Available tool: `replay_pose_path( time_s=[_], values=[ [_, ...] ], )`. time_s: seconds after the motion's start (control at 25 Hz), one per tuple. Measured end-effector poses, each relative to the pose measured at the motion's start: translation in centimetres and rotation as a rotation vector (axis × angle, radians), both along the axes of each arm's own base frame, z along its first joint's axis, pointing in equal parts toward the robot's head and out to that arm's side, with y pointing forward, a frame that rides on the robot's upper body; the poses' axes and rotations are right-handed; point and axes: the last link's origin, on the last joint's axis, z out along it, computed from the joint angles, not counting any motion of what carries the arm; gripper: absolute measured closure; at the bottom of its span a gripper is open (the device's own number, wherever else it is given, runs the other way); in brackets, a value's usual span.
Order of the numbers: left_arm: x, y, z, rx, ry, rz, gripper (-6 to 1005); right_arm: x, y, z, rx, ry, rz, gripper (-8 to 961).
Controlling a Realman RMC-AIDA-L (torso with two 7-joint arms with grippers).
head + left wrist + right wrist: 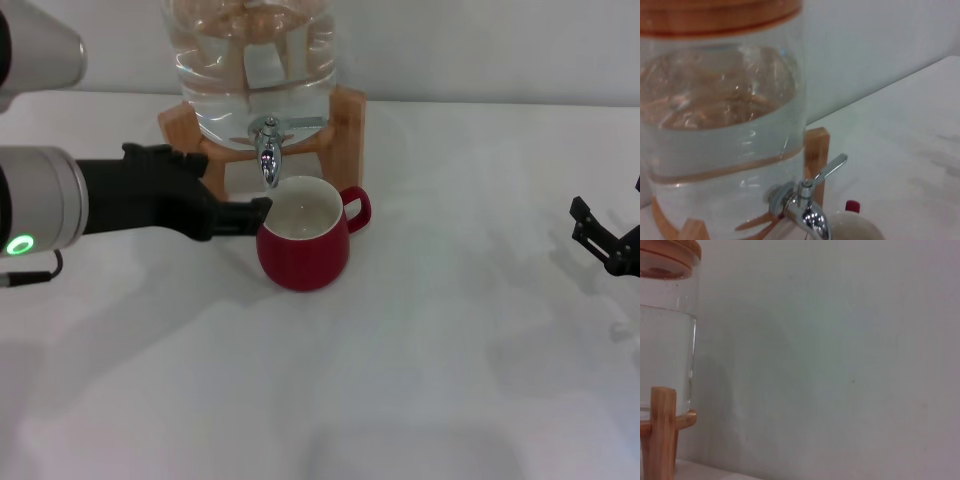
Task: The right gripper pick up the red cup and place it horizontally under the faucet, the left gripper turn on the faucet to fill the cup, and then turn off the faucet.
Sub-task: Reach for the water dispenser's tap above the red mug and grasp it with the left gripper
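The red cup (303,250) stands upright on the white table, its cream inside showing, directly below the faucet's spout (268,152). The chrome faucet sticks out of the clear water jug (250,60) in its wooden stand (345,125). My left gripper (255,211) reaches in from the left, its black tip beside the cup's rim and just below the faucet. In the left wrist view the faucet (807,212) shows close up, its lever (832,167) angled upward, with the cup's rim (857,229) beneath. My right gripper (603,238) hangs at the far right edge, open and holding nothing.
The jug is largely full of water. A white wall rises behind it. The right wrist view shows only the jug's side (665,340), a wooden stand post (662,435) and the wall. Bare white table lies between the cup and the right gripper.
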Motion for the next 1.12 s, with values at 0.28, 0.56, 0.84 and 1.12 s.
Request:
replay_pose_path(
  time_s=[0.28,0.56,0.84,1.12],
  values=[
    [1.0,0.9,0.5,0.007,0.025,-0.054,107,0.0,0.1,0.1,0.006,0.002,-0.001,86],
    [1.8,2.2,0.1,-0.005,0.077,-0.150,107,0.1,0.0,0.2,0.013,0.007,-0.003,87],
    [2.3,3.6,-0.3,-0.006,0.092,-0.201,107,0.0,-0.2,0.1,0.013,0.011,-0.004,87],
    [2.5,5.2,-1.0,0.001,0.092,-0.221,107,0.0,0.0,0.2,0.015,0.010,-0.001,87]
  ],
)
